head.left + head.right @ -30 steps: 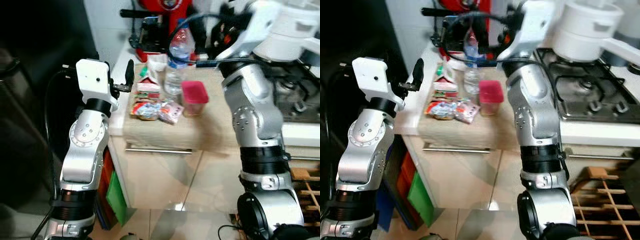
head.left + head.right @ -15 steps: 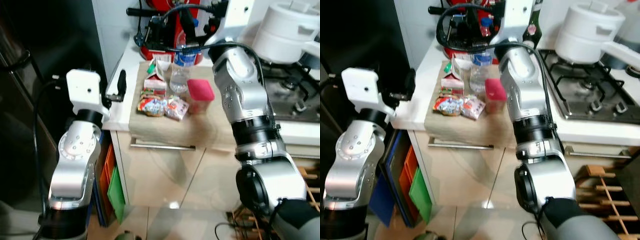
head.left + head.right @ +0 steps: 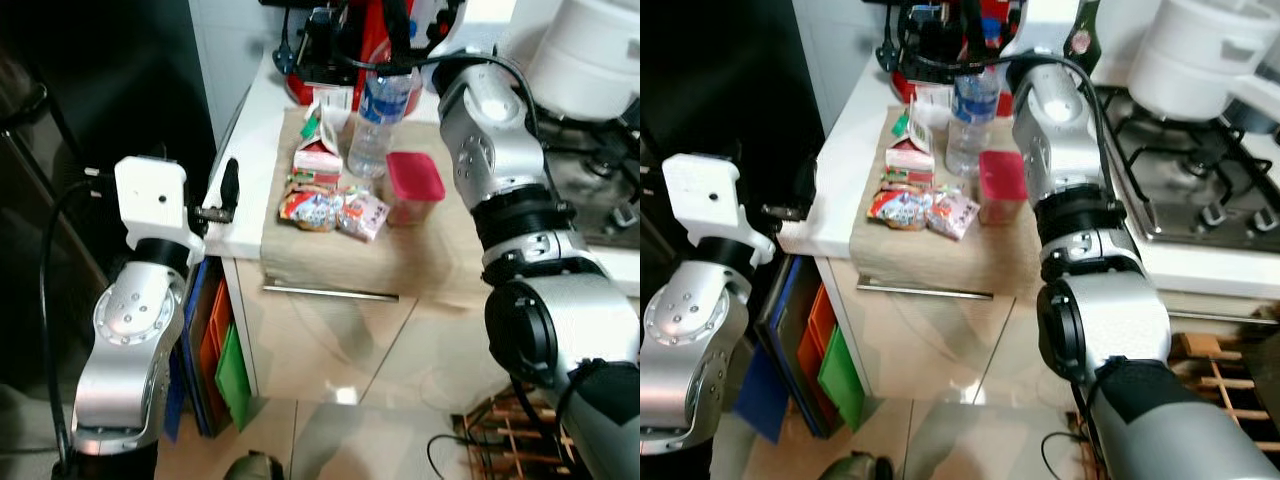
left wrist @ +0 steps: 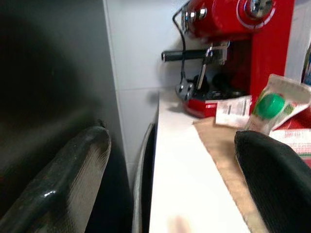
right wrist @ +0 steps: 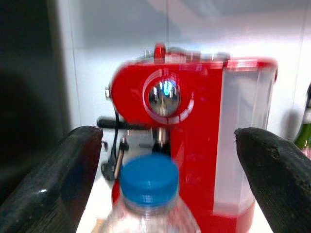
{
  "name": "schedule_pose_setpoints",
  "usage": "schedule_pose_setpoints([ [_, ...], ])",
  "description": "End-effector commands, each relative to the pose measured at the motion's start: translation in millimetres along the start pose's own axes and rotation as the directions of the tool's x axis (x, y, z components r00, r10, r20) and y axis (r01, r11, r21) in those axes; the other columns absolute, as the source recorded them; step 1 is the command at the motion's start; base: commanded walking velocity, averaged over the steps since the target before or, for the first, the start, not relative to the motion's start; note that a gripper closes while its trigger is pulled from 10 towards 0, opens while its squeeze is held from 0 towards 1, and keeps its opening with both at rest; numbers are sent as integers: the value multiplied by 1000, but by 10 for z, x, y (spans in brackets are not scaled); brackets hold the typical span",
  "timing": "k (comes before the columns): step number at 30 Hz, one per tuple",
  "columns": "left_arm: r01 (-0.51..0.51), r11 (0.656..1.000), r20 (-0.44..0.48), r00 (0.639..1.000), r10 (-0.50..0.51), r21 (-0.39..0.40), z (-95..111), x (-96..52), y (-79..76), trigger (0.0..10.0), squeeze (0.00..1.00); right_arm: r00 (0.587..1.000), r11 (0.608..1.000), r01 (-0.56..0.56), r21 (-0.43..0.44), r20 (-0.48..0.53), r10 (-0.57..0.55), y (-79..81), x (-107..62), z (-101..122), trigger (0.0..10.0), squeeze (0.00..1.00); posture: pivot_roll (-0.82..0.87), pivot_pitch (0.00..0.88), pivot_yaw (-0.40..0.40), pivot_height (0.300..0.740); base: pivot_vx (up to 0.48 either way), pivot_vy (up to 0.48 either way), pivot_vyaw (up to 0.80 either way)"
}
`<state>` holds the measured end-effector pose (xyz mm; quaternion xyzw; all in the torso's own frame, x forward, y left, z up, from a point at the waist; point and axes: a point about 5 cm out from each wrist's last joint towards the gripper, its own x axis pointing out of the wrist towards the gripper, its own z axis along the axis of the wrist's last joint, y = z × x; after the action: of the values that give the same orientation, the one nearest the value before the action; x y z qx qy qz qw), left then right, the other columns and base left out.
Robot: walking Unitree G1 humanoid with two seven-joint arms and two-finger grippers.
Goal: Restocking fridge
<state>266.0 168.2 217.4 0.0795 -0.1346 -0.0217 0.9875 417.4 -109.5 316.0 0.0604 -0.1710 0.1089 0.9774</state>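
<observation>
Your water bottle (image 3: pixel 380 120) stands upright at the upper centre of the left eye frame, at the back of the beige mat (image 3: pixel 420 250), just in front of the red coffee machine (image 5: pixel 194 141). In the right wrist view its blue cap (image 5: pixel 149 179) sits low in the middle, between the two black fingers (image 5: pixel 58 179) of your right gripper (image 5: pixel 165 174), which are spread wide and touch nothing. The bottle below its shoulder is cut off there, and the picture is blurred.

Just beside the bottle you see a milk carton (image 3: pixel 320 150) with a green cap, a red-lidded container (image 3: pixel 415 180) and, in front of them, a few colourful snack packets (image 3: pixel 330 208); their labels are too soft to read.

Your left gripper (image 4: pixel 170 184) is at the left edge of the white counter (image 3: pixel 250 170), fingers parted and empty, well apart from the bottle. A white pot (image 3: pixel 590 60) sits at the upper right, partly cut off.
</observation>
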Motion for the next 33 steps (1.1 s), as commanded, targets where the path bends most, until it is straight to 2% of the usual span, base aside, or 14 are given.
schedule_pose_setpoints([
  [1,3,1000,1,1000,-3,10,35,-27,-2,10000,0,1000,1000,15,15,13,-15,-47,34,83,10000,0,230,109,-38,740,0,0,0],
  [6,3,1000,-17,1000,-3,5,30,-41,-10,10000,0,999,999,18,27,-51,-17,-61,37,-9,10000,0,227,121,-33,740,0,0,0],
  [9,8,1000,-22,1000,-8,4,29,-40,-19,10000,0,998,999,26,40,-50,-24,-87,32,-17,10000,0,222,122,-31,740,0,0,0],
  [10,10,1000,-23,1000,-10,3,28,-34,-21,10000,0,998,999,24,49,-51,-22,-96,30,-19,3725,0,222,122,-31,740,0,0,0],
  [11,15,1000,-25,1000,-15,1,28,-28,-28,10000,0,998,998,21,59,-54,-18,-110,30,-21,0,0,212,122,-26,740,0,0,0],
  [16,25,1000,-33,999,-25,-8,13,9,-63,10000,0,997,997,16,74,-73,-10,-140,33,-16,0,0,190,116,-25,740,0,0,0],
  [33,39,999,-41,998,-40,-38,-39,138,-162,10000,0,992,994,-56,93,-105,66,-72,33,-60,0,20,159,71,-45,740,0,0,0],
])
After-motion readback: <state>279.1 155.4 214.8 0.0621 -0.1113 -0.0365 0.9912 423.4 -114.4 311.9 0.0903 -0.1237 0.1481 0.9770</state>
